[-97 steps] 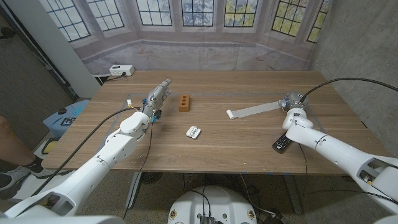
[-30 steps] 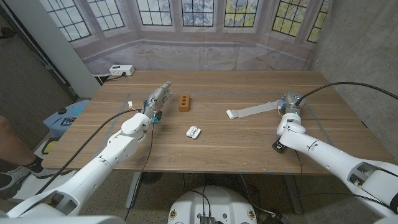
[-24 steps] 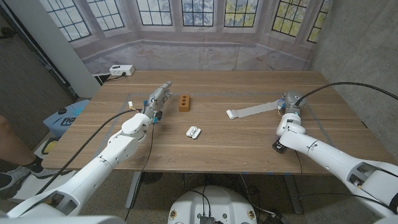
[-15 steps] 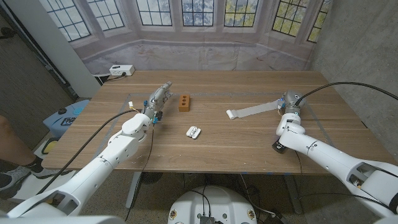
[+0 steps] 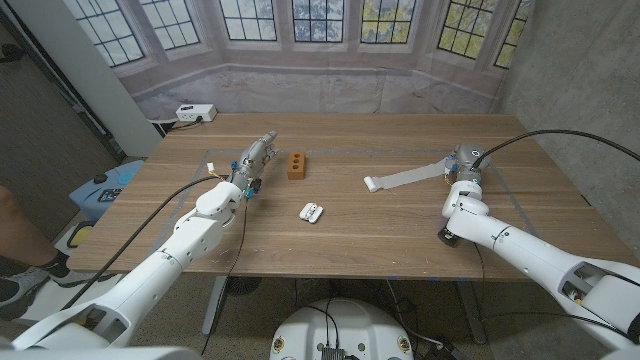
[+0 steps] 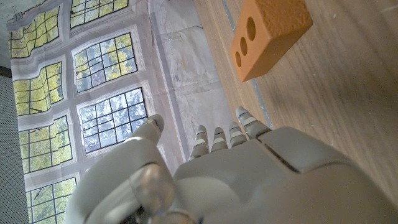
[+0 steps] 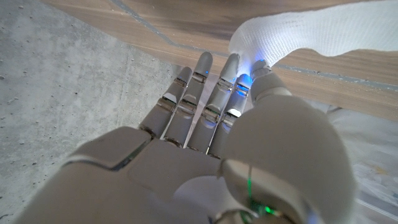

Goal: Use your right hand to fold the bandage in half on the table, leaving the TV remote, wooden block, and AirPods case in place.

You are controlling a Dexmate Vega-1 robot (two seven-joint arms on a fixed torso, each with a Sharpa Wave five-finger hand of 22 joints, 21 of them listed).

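The white bandage (image 5: 408, 177) lies stretched out on the table's right half, its rolled end toward the middle. My right hand (image 5: 466, 164) is at its far right end. In the right wrist view the thumb and a finger pinch the bandage (image 7: 298, 30) end, the other fingers (image 7: 186, 93) held straight. The TV remote (image 5: 449, 234) lies partly under my right forearm. The wooden block (image 5: 296, 165) with its holes sits left of centre, and the white AirPods case (image 5: 311, 211) lies nearer me. Just left of the wooden block (image 6: 268, 34), my left hand (image 5: 257, 153) holds nothing, fingers straight.
A white power strip (image 5: 195, 113) sits at the table's far left corner. A blue object (image 5: 103, 188) stands on the floor to the left. Cables run from both arms over the table edges.
Over three seconds my right forearm has swung a little to the left, the hand staying at the bandage's end. In the last second nothing has visibly moved.
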